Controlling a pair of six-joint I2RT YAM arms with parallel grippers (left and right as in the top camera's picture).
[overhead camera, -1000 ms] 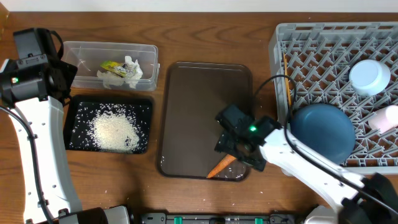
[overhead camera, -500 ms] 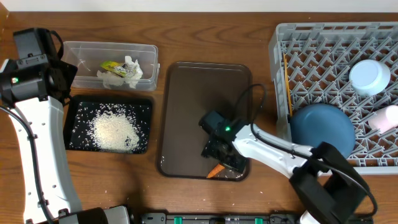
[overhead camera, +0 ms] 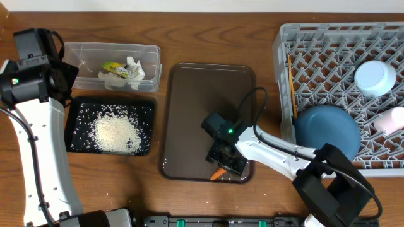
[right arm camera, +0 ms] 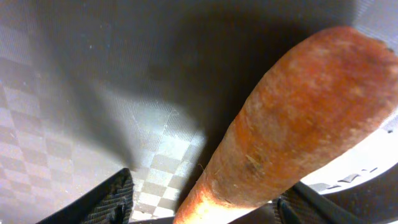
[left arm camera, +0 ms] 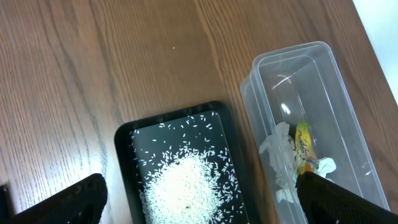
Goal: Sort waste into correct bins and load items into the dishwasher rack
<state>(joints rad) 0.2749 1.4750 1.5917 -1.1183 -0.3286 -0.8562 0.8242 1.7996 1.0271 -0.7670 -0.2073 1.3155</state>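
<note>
Right gripper (overhead camera: 226, 165): down on the dark brown serving tray (overhead camera: 202, 94), near its front right corner, jaws part-spread and set either side of the small orange carrot (overhead camera: 217, 173). From the right wrist: carrot lying on the tray's checkered floor between the two dark fingers (right arm camera: 112, 202), bare tray showing between it and one finger, the other finger just beside it, contact there impossible to tell. From overhead, only the carrot's tip visible, poking out beneath the gripper toward the tray's front rim. Left gripper (left arm camera: 205, 202): up over the left of the desk (overhead camera: 221, 31), jaws spread wide, nothing between them. Below it, side by side: shallow black tray (overhead camera: 71, 126) with a heap of white rice (overhead camera: 115, 133), and clear tub (overhead camera: 82, 53) with crumpled white paper (overhead camera: 123, 77) and yellow-green wrapper (overhead camera: 112, 66). At the right, grey dishwasher rack (overhead camera: 315, 57) holding the round blue dish (overhead camera: 328, 133), a pale bowl (overhead camera: 375, 77), a pale cup (overhead camera: 394, 120) at the picture's edge, and thin chopsticks (overhead camera: 291, 82) along its left side.
</note>
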